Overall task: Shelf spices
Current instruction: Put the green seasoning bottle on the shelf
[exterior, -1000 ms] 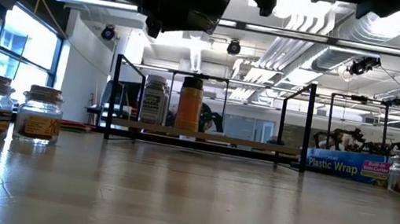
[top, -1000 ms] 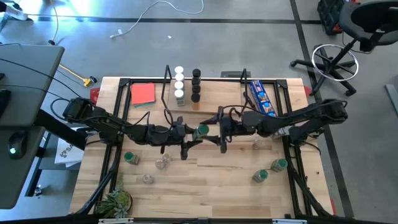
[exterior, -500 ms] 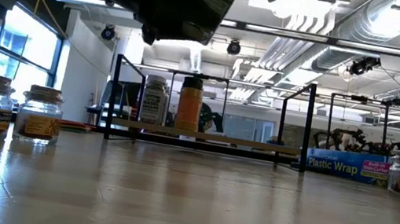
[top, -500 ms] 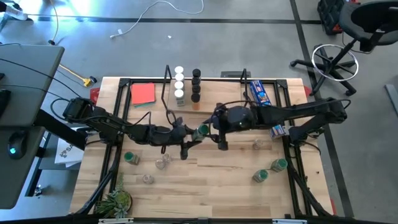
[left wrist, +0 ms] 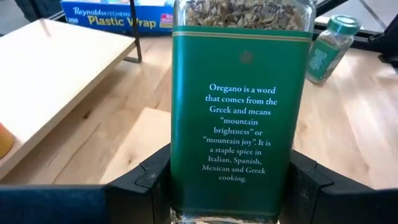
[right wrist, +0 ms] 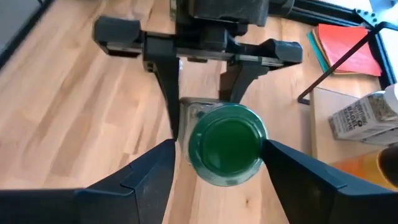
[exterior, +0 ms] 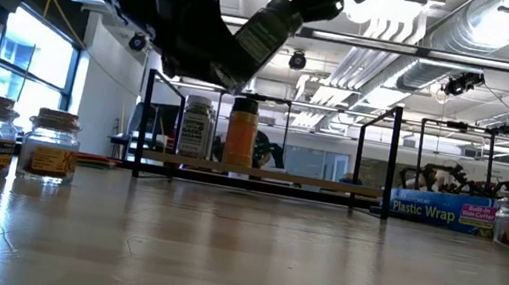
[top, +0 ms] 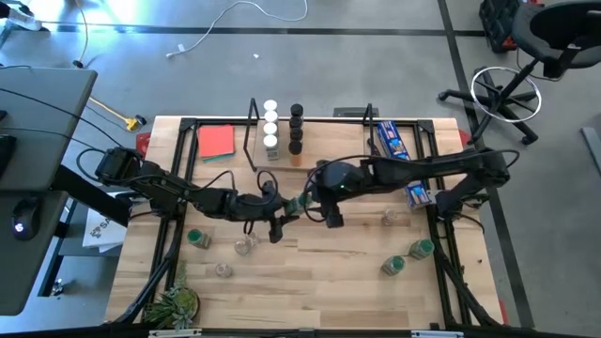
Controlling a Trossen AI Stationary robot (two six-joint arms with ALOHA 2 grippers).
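Note:
An oregano jar with a green label and a green lid hangs in the air over the table's middle, shut in my left gripper. My right gripper is open, and its fingers stand on either side of the lid. The shelf, a wooden board in a black wire frame at the far edge, carries white-lidded jars, black-lidded jars and an orange one. Other jars stand on the table at the left and the right. My left gripper pinches the oregano jar's glass body between its two fingers, one on each narrow side, behind the lid. The jar is lifted clear and lies tilted, its lid toward my right gripper. My right gripper flanks the lid; whether a finger touches it I cannot tell.
A red card lies left of the shelf, a blue wrap box to its right. Clear jars stand near the left, green-lidded ones near the right. A small plant sits at the near-left corner. The near middle is bare wood.
My right gripper has come down to the held jar, until its fingers flank the lid. My left gripper has tipped the jar over, so it now lies slanted and a little lower, lid toward the right arm.

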